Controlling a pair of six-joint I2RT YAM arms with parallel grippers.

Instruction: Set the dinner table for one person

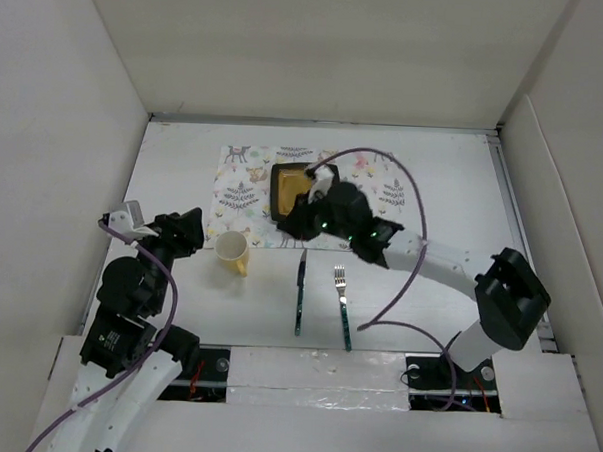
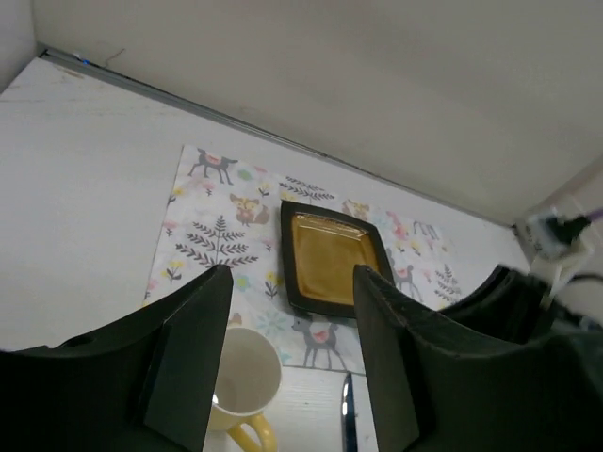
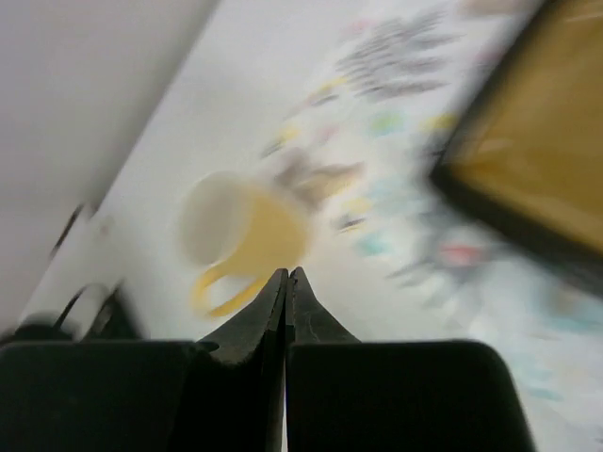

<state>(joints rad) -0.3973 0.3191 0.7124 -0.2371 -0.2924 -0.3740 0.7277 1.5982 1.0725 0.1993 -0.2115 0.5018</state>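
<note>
On the white dinner table lies a deer-patterned placemat with a black-rimmed yellow plate on it. A yellow mug stands just off the mat's near edge. A knife and a fork lie side by side to its right. My left gripper hovers left of the mug, apart from it. In the left wrist view the left gripper is open and empty, with the mug and plate beyond. My right gripper hangs over the plate's near edge. The blurred right wrist view shows the right gripper shut and empty, pointing at the mug.
White walls close the table in on the left, back and right. The right arm's cable loops over the placemat's right end. The arm bases sit along the taped near edge.
</note>
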